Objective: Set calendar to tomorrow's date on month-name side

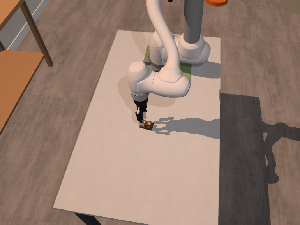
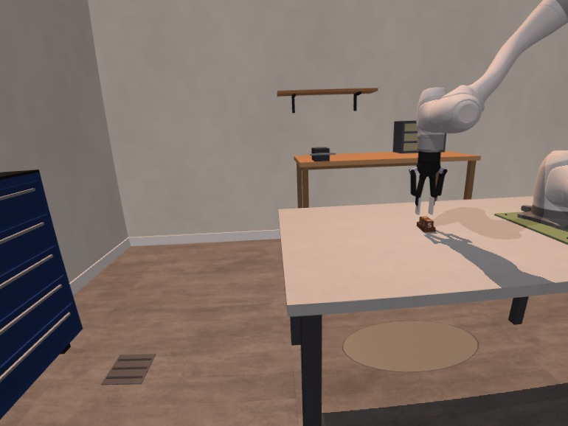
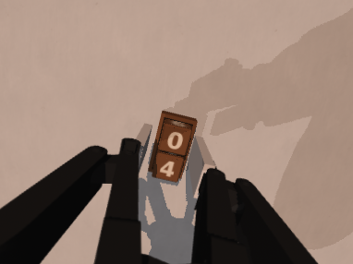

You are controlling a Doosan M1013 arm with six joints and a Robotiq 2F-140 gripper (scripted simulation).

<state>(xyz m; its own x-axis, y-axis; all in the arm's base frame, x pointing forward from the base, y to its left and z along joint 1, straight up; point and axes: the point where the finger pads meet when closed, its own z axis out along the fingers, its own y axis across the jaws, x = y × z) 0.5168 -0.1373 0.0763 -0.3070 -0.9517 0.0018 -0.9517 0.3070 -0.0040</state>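
The small brown tray lies on the table. Two brown cubes sit in it side by side. In the wrist view, one cube shows a white 0 on top and the other cube shows a white 4 on top. The exterior view shows a 5 on the end face of the nearer cube. The digits in the top view are too small to read surely. My gripper is partly open and empty, just above the tray, with a finger to each long side.
The pale table bears the tray and the arm's base on a green plate. A wooden workbench stands behind the table, and a blue drawer cabinet stands at the left in the exterior view.
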